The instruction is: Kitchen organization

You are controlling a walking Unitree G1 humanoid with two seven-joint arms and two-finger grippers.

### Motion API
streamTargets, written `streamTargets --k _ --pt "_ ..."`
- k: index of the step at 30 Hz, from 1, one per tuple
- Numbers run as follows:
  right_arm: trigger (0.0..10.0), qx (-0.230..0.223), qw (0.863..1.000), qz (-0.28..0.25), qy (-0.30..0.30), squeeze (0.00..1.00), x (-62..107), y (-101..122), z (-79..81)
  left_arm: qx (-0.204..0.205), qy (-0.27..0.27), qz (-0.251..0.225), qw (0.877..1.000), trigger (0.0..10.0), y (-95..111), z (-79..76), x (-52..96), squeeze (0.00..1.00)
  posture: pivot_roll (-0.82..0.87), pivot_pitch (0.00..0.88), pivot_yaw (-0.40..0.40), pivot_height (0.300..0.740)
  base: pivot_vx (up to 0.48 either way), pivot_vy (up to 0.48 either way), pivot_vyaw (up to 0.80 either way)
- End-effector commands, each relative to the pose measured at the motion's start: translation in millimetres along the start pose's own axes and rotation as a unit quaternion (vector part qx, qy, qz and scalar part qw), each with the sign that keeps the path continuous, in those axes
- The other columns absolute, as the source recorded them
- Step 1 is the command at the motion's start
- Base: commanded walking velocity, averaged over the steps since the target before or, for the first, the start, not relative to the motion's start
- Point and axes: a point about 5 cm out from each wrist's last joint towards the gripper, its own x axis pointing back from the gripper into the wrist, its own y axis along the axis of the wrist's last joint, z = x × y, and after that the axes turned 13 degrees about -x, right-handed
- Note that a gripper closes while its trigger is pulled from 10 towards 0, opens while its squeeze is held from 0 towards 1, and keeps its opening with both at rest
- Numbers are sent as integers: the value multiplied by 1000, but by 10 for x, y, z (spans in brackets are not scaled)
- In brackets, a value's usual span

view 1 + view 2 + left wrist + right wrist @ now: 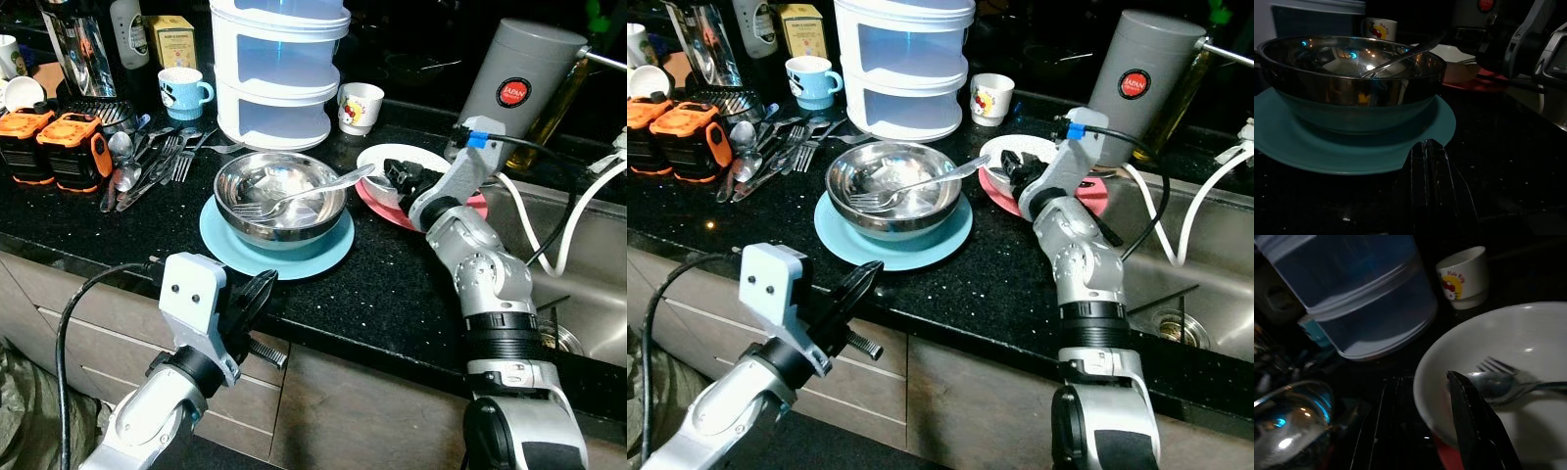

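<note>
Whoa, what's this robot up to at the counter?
It is tidying dishes. Its right gripper is at the white bowl on a red plate, open fingers straddling the rim near a fork inside. Its left gripper waits shut at the counter edge, before the steel bowl on a blue plate.
</note>
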Motion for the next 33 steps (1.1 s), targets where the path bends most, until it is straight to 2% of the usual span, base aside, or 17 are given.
streamTargets --k 1,3,9,10,12,18,20,26,33 --pt "10000 -18 1000 10 -8 0 -5 -16 -34 7 -6 4 1000 10000 -22 -22 -4 0 177 0 -76 740 0 0 0" --pt "10000 -43 999 10 -9 0 -16 -26 -28 9 -6 3 1000 10000 -18 -29 -3 0 176 0 -77 740 0 0 0" --pt "10000 -53 998 14 -13 0 -12 -42 -44 10 -7 2 1000 10000 -17 -39 -3 0 176 0 -77 740 0 0 0" --pt "10000 -97 995 15 -12 0 -14 -60 -51 11 -7 2 1000 10000 -17 -43 -4 0 175 0 -77 740 0 0 0" --pt "10000 -138 990 13 -6 0 -17 -56 -41 12 -8 2 1000 10000 -17 -46 -5 0 175 0 -77 740 0 0 0" --pt "10000 -191 982 -4 14 0 -24 -4 2 12 -8 1 1000 10000 -17 -46 -7 0 176 0 -78 740 0 0 0" --pt "10000 -218 975 -20 41 0 -27 52 60 13 -9 0 1000 10000 -17 -48 -14 0 177 0 -79 740 0 0 0" --pt "10000 -227 971 -26 69 0 -24 93 132 12 -11 -1 1000 10000 -13 -52 -22 0 176 0 -78 740 0 0 0" --pt "10000 -209 972 18 102 0 1 -14 233 13 -11 -2 1000 10000 -13 -59 -26 0 175 0 -80 740 0 0 0"
